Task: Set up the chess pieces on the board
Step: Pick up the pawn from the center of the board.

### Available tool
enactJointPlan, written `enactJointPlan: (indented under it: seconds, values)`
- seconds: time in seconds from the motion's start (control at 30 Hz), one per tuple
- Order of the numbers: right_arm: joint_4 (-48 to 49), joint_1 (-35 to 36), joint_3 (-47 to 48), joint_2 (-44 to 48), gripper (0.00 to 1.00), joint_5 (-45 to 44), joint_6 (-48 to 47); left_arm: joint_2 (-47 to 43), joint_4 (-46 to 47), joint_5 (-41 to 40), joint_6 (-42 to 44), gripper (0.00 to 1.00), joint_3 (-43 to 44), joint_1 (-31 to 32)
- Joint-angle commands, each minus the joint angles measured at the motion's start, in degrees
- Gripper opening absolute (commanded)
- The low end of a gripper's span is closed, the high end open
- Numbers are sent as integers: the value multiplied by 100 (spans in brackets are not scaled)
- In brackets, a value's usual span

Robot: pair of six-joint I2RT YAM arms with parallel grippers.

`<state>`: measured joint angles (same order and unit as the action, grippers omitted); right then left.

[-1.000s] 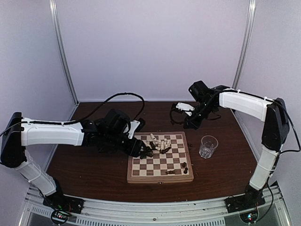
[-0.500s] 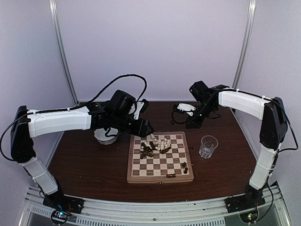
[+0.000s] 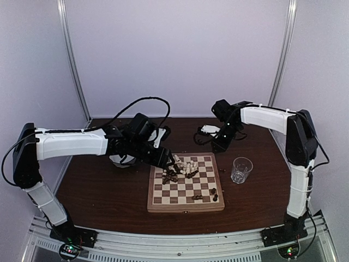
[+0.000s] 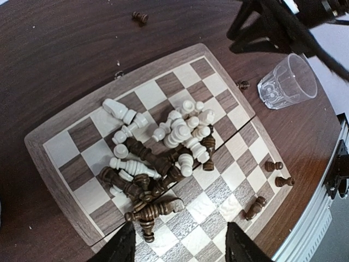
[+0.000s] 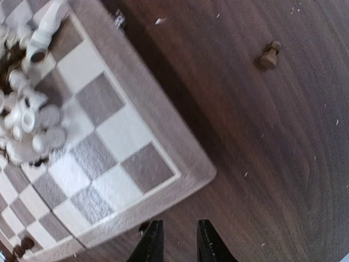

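Where the board (image 3: 185,208) lies mid-table, squared to the arm bases, a few dark pieces (image 3: 215,193) sit loose on its near right squares. Further in, most of the pieces, dark and cream, lie tumbled in a heap (image 4: 163,158) on the far half, nearly all on their sides. The left gripper (image 4: 180,229) hangs above the board's far left part, beside the heap, its fingers spread wide with nothing between them. A glass (image 3: 241,170) stands upright on the table (image 3: 109,196) just right of the board, not touching it. A white bowl (image 3: 121,161) sits left of the board's far corner, mostly hidden under the left arm. Beyond the far edge, the right gripper (image 5: 179,224) hovers over bare table near the board's far right corner, fingers a narrow gap apart, holding nothing. One dark pawn (image 5: 269,54) rests on the table past that edge, clear of the board.
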<state>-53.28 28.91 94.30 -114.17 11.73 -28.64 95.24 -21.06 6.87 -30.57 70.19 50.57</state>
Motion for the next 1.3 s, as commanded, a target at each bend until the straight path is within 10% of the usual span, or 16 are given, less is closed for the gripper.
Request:
enactJointPlan:
  seconds: [0.0,0.47,1.27]
  values:
    - [255,-3,1027,-776,24,-9,757,-212,164,139,-144,56,-153,-25]
    - [-86,-6,3713,-2739,30,-450,1777,-456,34,-121,-257,56,-413,-20]
    - [-30,-73,4247,-3412,28,-844,1888,-463,48,-177,-186,56,-541,-20]
